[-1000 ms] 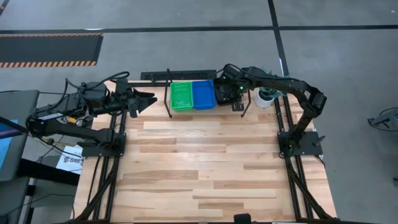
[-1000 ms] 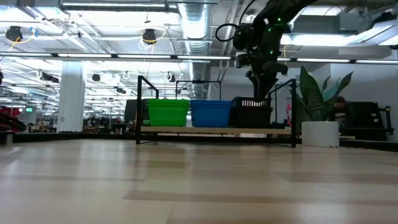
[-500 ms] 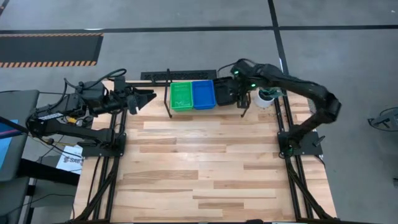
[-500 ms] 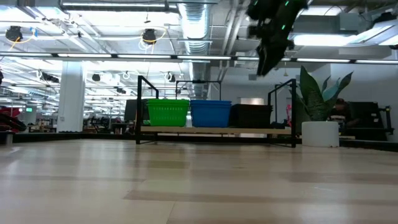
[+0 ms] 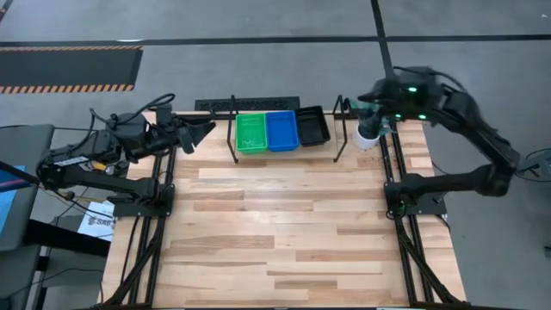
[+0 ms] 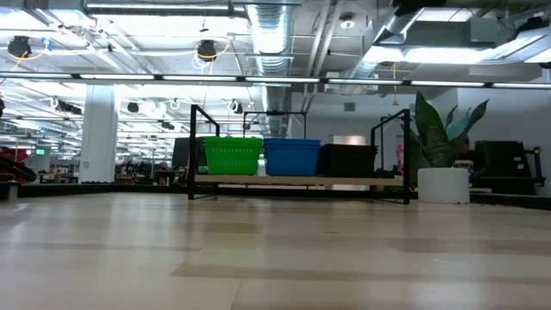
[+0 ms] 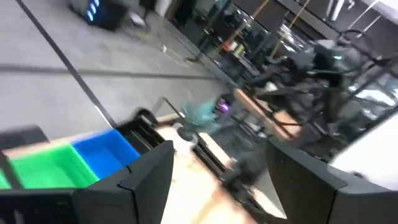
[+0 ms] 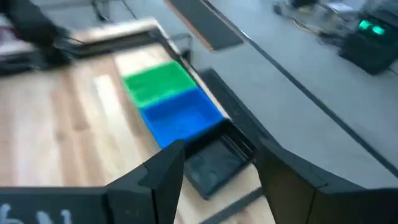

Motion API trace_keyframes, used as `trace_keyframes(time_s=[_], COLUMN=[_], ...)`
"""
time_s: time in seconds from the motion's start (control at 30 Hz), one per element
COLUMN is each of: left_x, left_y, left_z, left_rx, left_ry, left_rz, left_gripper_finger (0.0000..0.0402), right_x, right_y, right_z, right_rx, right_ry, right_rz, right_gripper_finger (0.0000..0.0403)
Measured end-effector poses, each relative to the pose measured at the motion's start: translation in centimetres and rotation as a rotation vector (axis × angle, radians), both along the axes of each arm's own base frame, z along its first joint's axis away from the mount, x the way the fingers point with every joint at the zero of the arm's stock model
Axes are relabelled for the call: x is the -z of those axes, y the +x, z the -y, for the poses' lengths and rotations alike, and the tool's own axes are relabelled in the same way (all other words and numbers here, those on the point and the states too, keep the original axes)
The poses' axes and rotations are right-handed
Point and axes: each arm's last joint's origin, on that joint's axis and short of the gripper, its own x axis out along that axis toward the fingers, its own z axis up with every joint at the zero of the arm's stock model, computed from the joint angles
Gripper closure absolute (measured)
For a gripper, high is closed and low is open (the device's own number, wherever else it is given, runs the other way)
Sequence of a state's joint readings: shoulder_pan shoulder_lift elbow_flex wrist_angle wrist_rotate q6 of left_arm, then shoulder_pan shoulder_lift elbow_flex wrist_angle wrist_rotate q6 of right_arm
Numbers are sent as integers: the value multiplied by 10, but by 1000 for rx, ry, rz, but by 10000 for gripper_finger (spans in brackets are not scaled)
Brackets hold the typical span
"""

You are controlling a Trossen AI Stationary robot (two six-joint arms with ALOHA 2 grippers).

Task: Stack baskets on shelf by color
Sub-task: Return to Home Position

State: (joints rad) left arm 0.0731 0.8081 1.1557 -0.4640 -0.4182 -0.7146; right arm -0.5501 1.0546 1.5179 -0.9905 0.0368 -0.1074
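The baskets sit in three stacks side by side on the shelf (image 5: 232,138) at the table's far edge: green (image 5: 252,134), blue (image 5: 281,131) and black (image 5: 312,126). The low view shows the same row, green (image 6: 232,155), blue (image 6: 291,157) and black (image 6: 349,160), resting on the rack's wooden board. My right gripper (image 8: 217,180) is open, high up and to the right of the shelf (image 5: 368,96), near the plant. My left gripper (image 7: 217,180) is open and hovers left of the shelf (image 5: 200,133), pointing at it.
A white pot with a plant (image 5: 368,135) stands just right of the shelf, also in the low view (image 6: 443,183). A black patterned mat (image 5: 250,104) lies behind the shelf. The wooden table top (image 5: 284,224) stretches toward the near edge.
My right gripper has risen from the black stack, almost left the low view, and swung away toward the table's right and far edge. The black baskets have stayed on the shelf beside the blue ones.
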Motion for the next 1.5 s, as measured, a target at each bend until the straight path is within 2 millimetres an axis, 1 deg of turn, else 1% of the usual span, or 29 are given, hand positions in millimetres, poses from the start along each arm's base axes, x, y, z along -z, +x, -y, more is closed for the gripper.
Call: trace_keyframes(time_s=[0.07,0.13,0.23,0.27,0.33,0.4,0.5,0.6,0.73,0.93,1.03,1.1,1.2,1.27,1.33,1.4,1.5], left_x=[0,0,-1,-1,0,8,30,62,106,169,196,212,232,235,241,243,247], left_y=[0,1,1,-3,-10,-18,-25,-29,-33,-36,-40,-41,-43,-45,-46,-46,-45], left_z=[0,2,1,-1,-2,-2,-3,-3,-3,-2,-1,0,1,2,2,2,2], left_rx=[11,103,144,138,144,181,219,242,279,268,269,279,321,331,331,336,340], left_ry=[109,267,314,327,357,371,360,316,256,200,172,156,141,131,123,141,153], left_rz=[-59,-132,-142,-150,-148,-133,-122,-81,7,120,173,222,296,296,239,219,168], left_gripper_finger=[162,162,162,162,162,162,162,162,162,162,162,162,162,162,162,162,162], right_x=[-4,-4,6,13,34,55,83,107,130,162,176,178,201,211,220,236,250], right_y=[-9,-16,-24,-27,-32,-40,-52,-64,-81,-101,-94,-87,-72,-66,-60,-53,-48], right_z=[-7,-16,-25,-28,-31,-36,-45,-56,-67,-78,-76,-73,-69,-69,-71,-73,-76], right_rx=[-51,-168,-286,-299,-289,-270,-266,-293,-330,-358,-354,-361,-383,-430,-491,-530,-544], right_ry=[16,23,34,51,89,109,136,148,133,141,217,211,257,240,232,242,221], right_rz=[46,92,195,223,252,309,432,554,695,780,714,720,703,754,819,817,851], right_gripper_finger=[185,186,185,184,184,184,186,185,184,185,184,184,184,185,185,185,184])
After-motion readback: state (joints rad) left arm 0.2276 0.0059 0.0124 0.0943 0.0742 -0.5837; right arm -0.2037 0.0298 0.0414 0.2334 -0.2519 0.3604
